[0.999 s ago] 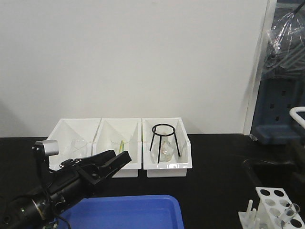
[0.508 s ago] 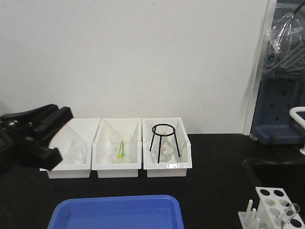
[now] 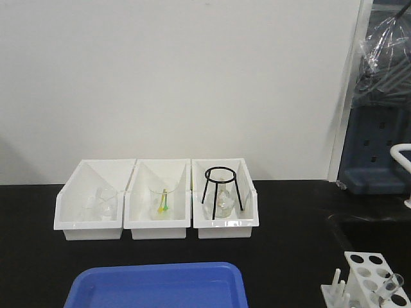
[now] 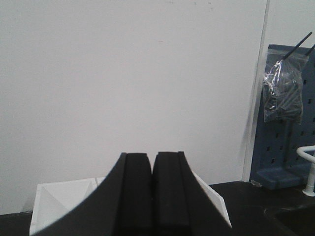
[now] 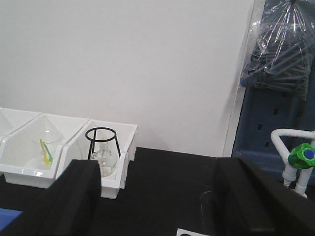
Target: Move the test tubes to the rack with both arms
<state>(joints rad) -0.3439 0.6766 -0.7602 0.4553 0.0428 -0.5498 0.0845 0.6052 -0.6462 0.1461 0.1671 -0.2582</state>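
The white rack (image 3: 367, 277) stands at the bottom right of the front view. One clear test tube (image 3: 391, 286) leans in a hole on its right side. Neither arm shows in the front view. In the left wrist view my left gripper (image 4: 152, 162) is shut and empty, raised and pointing at the white wall. In the right wrist view my right gripper (image 5: 157, 184) is wide open and empty. The edge of a black basin shows just inside its right finger (image 5: 246, 196), above a white corner of the rack (image 5: 187, 232).
Three white bins (image 3: 157, 224) stand in a row at the back wall, holding beakers, and the right one holds a black wire tripod (image 3: 222, 187) over a flask. A blue tray (image 3: 157, 285) lies at the front edge. A blue pegboard (image 3: 379, 141) is at the right.
My left arm was low at the front left, rose along the left side, and has now left the front view. The rack and bins have not moved.
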